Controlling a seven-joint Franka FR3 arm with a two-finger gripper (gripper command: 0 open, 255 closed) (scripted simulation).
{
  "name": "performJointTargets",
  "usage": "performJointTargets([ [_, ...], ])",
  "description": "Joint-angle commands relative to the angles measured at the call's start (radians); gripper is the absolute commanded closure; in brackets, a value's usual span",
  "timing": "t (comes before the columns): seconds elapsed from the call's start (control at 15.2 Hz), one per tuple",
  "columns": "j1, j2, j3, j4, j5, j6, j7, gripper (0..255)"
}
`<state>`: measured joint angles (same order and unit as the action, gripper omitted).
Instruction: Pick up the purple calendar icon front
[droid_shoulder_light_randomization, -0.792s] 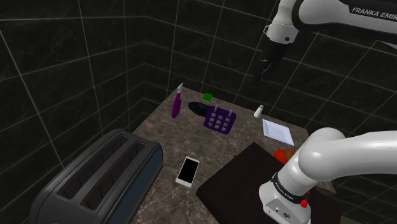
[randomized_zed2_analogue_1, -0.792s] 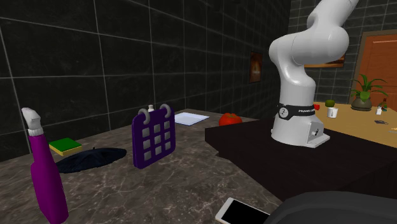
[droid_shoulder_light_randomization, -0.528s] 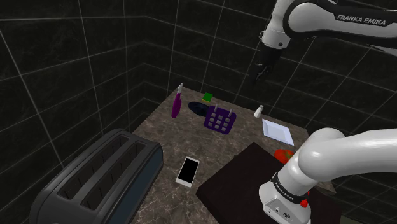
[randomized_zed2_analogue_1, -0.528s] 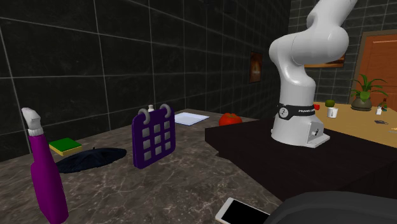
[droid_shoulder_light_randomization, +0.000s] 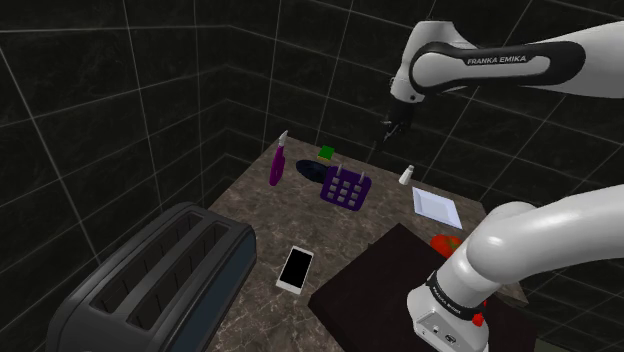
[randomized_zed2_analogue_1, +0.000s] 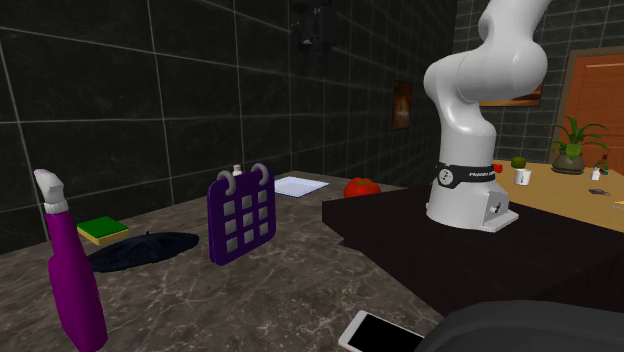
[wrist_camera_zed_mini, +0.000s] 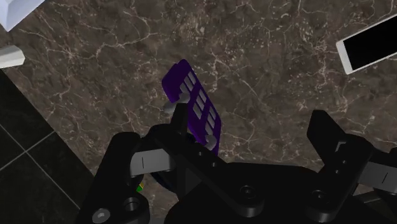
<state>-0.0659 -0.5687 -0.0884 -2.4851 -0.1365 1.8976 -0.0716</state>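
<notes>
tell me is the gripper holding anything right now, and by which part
Nothing is held. The gripper hangs high above the counter, its fingers apart, and the purple calendar icon stands on the counter below, untouched.

Gripper (droid_shoulder_light_randomization: 389, 129) shifted toward the shoulder view's left and came down a little, ending nearer above the purple calendar icon (droid_shoulder_light_randomization: 345, 187). Forearm (droid_shoulder_light_randomization: 520, 65) swung left with it. In the second exterior view, the gripper entered at the top edge, high over the counter.
</notes>
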Motion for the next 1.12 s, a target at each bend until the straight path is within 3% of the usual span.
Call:
performJointTargets([
  [0.0,-0.012,0.057,-0.020,-0.006,-0.010,0.064,-0.008,0],
  [0.53,-0.046,0.328,-0.092,0.015,-0.022,0.309,-0.039,0],
  [1.06,-0.073,0.609,-0.139,0.099,0.021,0.499,-0.089,0],
])
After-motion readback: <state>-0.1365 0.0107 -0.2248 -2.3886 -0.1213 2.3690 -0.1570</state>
